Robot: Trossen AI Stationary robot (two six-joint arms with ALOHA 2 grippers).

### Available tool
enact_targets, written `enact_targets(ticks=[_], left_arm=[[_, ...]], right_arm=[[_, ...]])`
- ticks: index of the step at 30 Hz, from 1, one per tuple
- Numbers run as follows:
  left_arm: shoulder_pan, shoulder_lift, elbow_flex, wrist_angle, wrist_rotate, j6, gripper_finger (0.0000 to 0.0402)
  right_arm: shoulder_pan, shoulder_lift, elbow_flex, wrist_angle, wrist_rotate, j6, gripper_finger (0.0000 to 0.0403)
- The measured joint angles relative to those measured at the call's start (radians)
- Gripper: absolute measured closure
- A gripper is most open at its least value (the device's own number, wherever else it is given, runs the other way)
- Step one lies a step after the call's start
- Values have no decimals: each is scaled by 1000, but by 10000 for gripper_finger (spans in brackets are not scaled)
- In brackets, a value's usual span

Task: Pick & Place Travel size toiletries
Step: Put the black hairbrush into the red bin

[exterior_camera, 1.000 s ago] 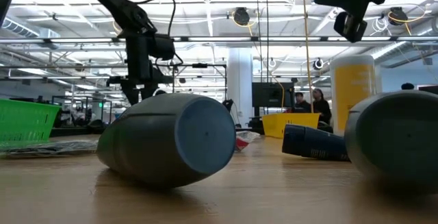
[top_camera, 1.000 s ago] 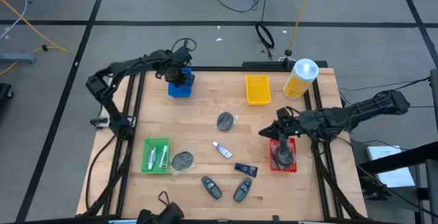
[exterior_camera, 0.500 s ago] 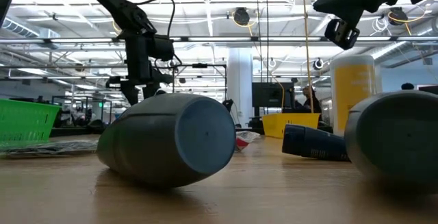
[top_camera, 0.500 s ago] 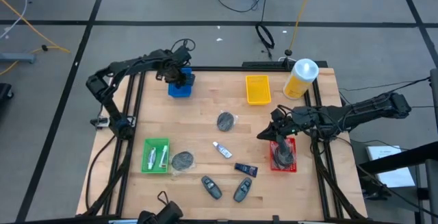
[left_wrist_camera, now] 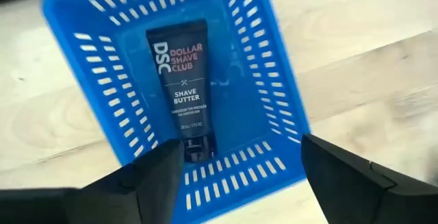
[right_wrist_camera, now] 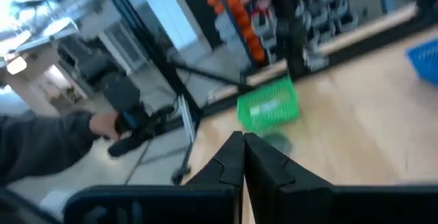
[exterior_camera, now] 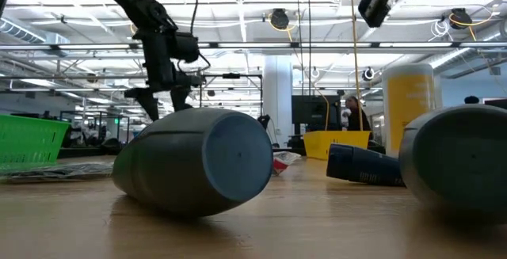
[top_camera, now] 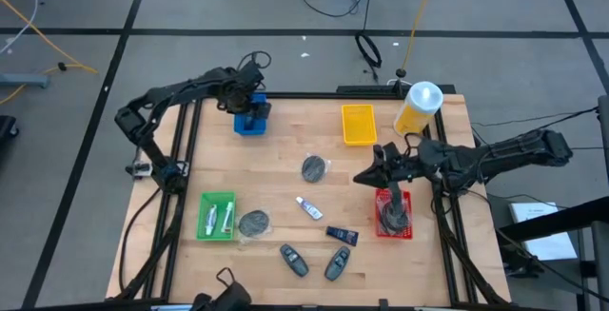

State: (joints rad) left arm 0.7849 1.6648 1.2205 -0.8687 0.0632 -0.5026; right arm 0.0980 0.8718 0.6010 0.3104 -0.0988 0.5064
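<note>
A dark-blue mini tube (left_wrist_camera: 181, 87) lies flat on the floor of the blue tray (top_camera: 250, 121) at the far left. My left gripper (left_wrist_camera: 239, 176) hangs open just above it, one finger to each side of the tube's cap end. My right gripper (top_camera: 362, 178) is shut and holds nothing. It hovers left of the red tray (top_camera: 393, 214), which holds a dark-grey piece. Loose on the wood lie two grey round pads (top_camera: 314, 167), (top_camera: 253, 223), a small white tube (top_camera: 307, 207), a dark-blue tube (top_camera: 342, 236) and two dark-grey oblong pieces (top_camera: 293, 260), (top_camera: 336, 263).
A green tray (top_camera: 217, 215) with two white tubes sits near the table's left edge. A yellow tray (top_camera: 359, 124) and a large yellow bottle (top_camera: 419, 108) stand at the far right. A person's sleeve and hand (right_wrist_camera: 68, 142) show beyond the table in the right wrist view.
My left gripper has opened over the blue tray and risen a little. My right gripper, still shut, has risen from above the red tray and moved toward the table's left and far side.
</note>
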Motion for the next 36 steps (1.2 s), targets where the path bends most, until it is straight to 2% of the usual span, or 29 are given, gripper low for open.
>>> enact_targets(ticks=[8,17,23,30,36], left_arm=[[-52,-218,0,-3,-3,4,145],[-292,-418,0,-53,0,45,165],[-459,-470,0,-152,-55,0,167],[-623,-469,0,-152,-99,-25,167],[-699,-456,-1,-152,-142,-89,167]], right_arm=[[-84,25,36,11,45,-7,403],[-146,205,203,-152,16,-56,403],[-176,310,257,-288,-2,-97,403],[-219,473,278,-285,-104,-101,403],[-221,592,277,-285,-111,-163,403]])
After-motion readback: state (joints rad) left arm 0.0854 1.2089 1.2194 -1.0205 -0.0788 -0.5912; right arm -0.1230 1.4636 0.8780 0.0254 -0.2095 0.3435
